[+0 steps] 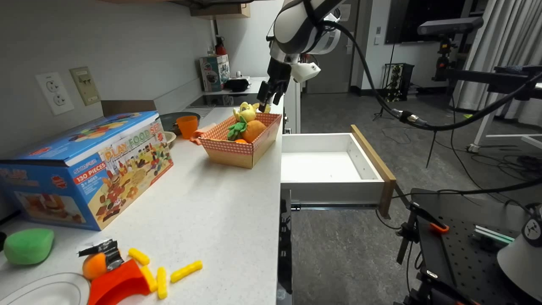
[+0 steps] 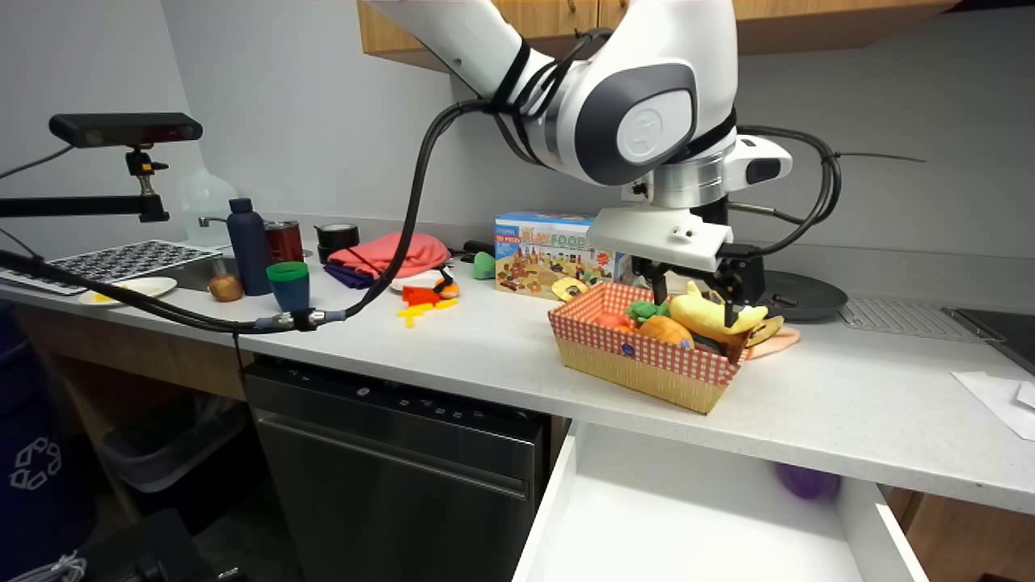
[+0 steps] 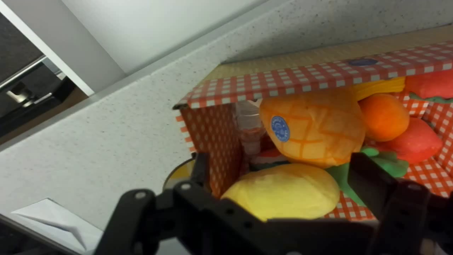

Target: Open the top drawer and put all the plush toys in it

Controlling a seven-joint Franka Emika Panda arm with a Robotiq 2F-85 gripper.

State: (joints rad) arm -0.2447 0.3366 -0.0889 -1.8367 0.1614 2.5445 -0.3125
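Claw, parted astride the yellow toy in the basket, should clear the basket's end wall before squeezing softly.

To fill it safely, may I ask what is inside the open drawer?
Inside the drawer lies a purple thing, partly covered by the counter, which also hides the drawer's back.

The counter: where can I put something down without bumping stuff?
Two bare patches of counter: between the yellow sticks and the checked basket, and between that basket and the white paper. It's crowded in the basket: plush toys close together, the pincer by the yellow one.
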